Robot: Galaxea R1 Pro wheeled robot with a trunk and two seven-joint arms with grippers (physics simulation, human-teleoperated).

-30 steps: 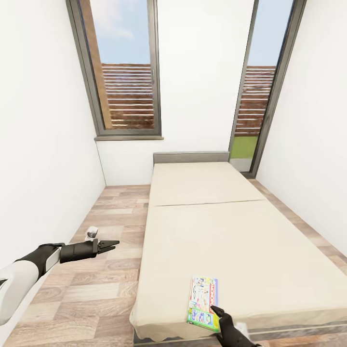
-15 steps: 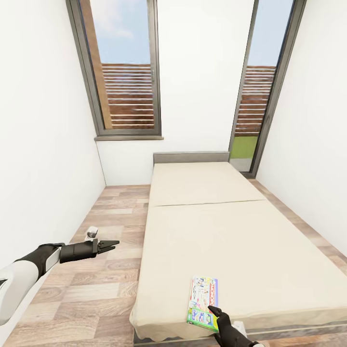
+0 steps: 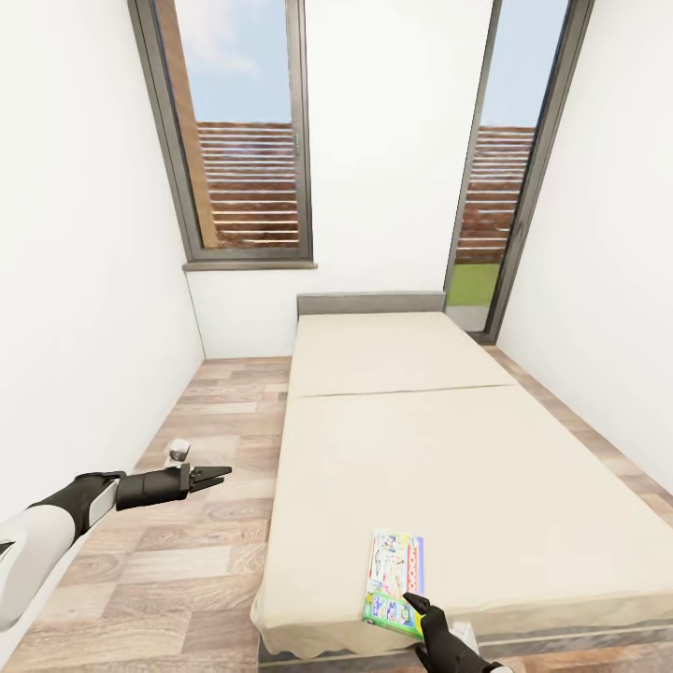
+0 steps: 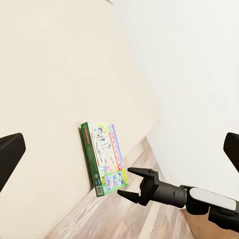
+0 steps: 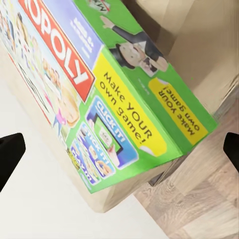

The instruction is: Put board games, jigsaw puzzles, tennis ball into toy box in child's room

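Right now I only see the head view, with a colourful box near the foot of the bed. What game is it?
Observer: The right wrist view reads "Monopoly" on the board game, with "Make your own game!" on a yellow band.
Operator: Is the claw holding it?
Observer: No. The right gripper is open beside the box's near end, jaws apart, not touching it.
Operator: Does the box hang off the bed?
Observer: In the right wrist view its green corner reaches the edge of the bed, with wood floor beyond.
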